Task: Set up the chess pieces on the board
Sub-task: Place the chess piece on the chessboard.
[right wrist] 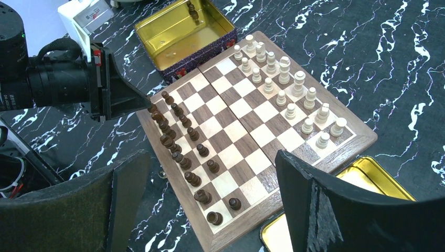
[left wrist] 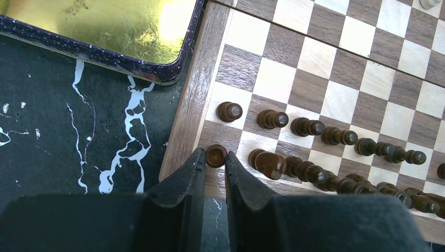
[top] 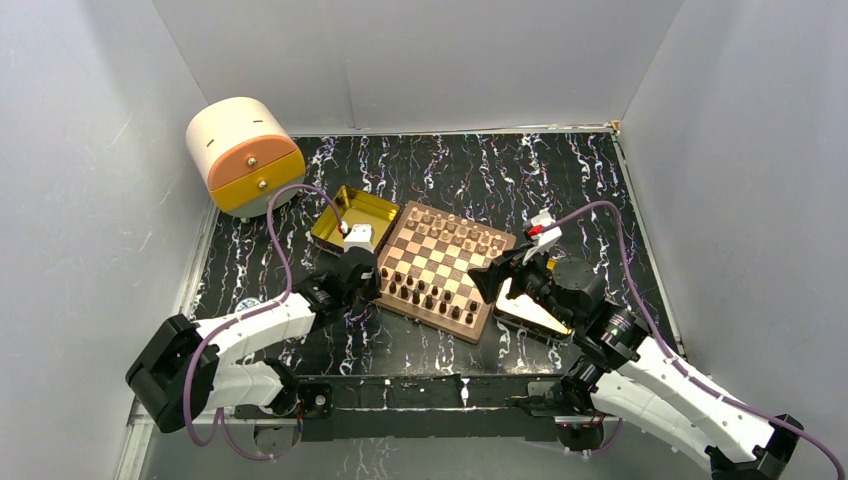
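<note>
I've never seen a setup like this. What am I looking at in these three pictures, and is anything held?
Two robot arms with two-finger grippers are setting up chess. One picture looks down from above; the other two come from a camera on each wrist. On the black marbled table sit the board, with light pieces and dark pieces in rows, two gold trays and a round drawer box. The left gripper pinches one dark piece at the board's corner; the right gripper is open and empty.

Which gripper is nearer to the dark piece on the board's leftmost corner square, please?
Left. The left gripper is closed around the dark corner piece, while the right gripper hangs open at the opposite edge of the board.
</note>
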`<state>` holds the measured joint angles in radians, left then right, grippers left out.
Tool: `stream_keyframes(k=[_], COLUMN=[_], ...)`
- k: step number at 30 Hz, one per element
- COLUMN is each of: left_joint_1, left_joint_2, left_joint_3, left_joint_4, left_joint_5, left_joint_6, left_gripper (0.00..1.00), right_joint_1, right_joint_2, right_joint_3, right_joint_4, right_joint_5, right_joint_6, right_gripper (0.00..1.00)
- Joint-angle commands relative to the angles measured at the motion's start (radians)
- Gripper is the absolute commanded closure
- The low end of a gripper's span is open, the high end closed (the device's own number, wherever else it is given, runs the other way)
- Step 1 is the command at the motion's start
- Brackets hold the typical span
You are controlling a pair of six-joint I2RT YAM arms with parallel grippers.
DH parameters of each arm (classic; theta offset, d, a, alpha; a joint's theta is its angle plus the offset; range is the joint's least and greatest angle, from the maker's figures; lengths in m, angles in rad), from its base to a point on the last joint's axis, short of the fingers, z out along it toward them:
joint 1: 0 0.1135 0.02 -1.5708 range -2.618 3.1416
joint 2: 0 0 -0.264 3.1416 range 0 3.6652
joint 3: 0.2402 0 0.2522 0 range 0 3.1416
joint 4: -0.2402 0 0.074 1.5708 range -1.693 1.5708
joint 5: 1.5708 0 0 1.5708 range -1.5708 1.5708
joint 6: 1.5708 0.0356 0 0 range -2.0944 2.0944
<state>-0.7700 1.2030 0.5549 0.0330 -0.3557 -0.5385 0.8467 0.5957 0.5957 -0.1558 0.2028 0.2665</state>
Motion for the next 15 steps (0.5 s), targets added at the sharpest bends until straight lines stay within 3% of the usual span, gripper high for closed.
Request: stream_keyframes(k=[1,15], left_joint_1=[-0.007,-0.008], left_joint_2=[-0.006,0.04], left_joint_3=[-0.011,-0.021], left_joint_4=[0.036,0.084], left_joint_5=[-0.046,-0.016], left_joint_6=[0.015,0.009], left_gripper=[1.0,0.92], right_joint_1=[0.004,0.005], right_joint_2=[-0.016,-0.015], right_joint_3=[0.041,0.035], right_joint_4=[0.047,0.045], right_joint_5=[0.003,-0.008], right_joint_6=[0.014,0.017], right_gripper=[0.01,0.01])
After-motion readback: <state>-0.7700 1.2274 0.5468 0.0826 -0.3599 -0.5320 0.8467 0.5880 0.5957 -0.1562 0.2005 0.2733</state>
